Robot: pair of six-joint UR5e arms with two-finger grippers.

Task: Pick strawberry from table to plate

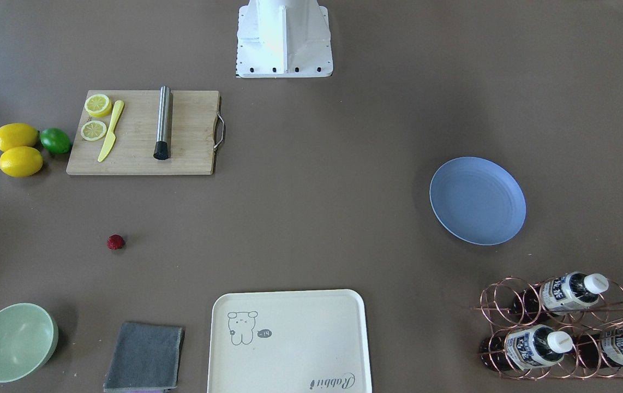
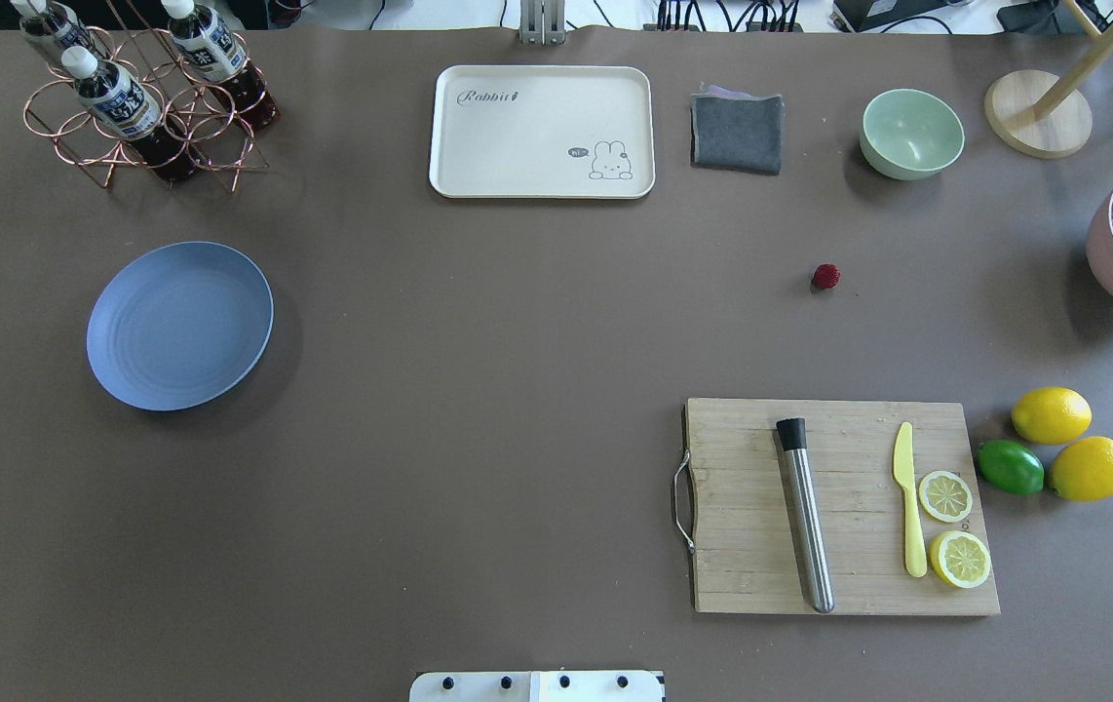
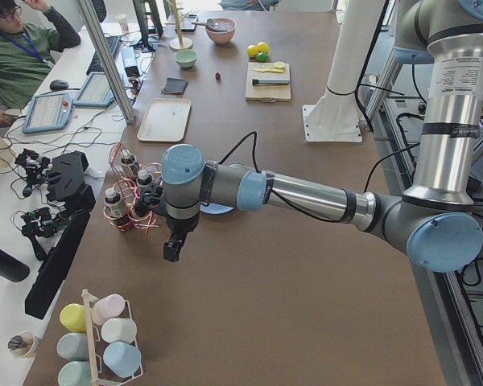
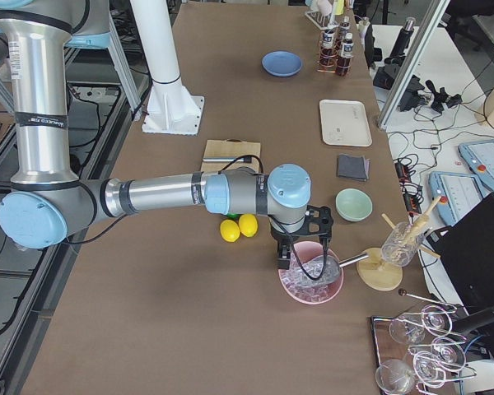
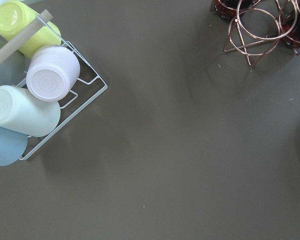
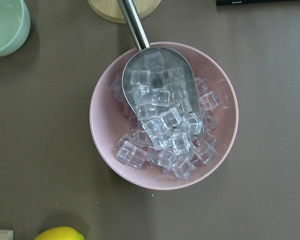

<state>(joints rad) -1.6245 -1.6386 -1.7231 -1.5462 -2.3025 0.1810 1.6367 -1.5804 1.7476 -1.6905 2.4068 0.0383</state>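
1. Opening step, by the look of it: the strawberry [image 1: 115,242] sits alone on the desk [image 2: 479,390], the blue plate [image 1: 477,200] is bare, and neither pincer is near the fruit. The reach has not yet begun.

2. The right pincer [image 4: 286,257] hangs over a pink bowl [image 6: 104,120] of ice cubes at the desk's end, with a metal scoop [image 6: 131,22] lying in the ice below it. It appears to touch nothing. Its fingers show only from the side, so how wide it stands cannot be told, and nothing can be seen in its grip. The strawberry lies well apart from it, in toward the desk's middle.

3. The left pincer [image 3: 171,249] hovers above bare desk between a rack of cups [image 5: 35,90] and a copper bottle rack [image 5: 262,30]. Its opening cannot be told either, and no object is seen in it. The plate lies near it, partly hidden behind its arm, while the strawberry is far off toward the opposite end.

4. The right pincer is the closer one to the strawberry, so the next move likely falls to it. It must swing off the ice bowl, descend squarely over the small round berry and close gently. The carry to the plate on the left pincer's side would then be long.
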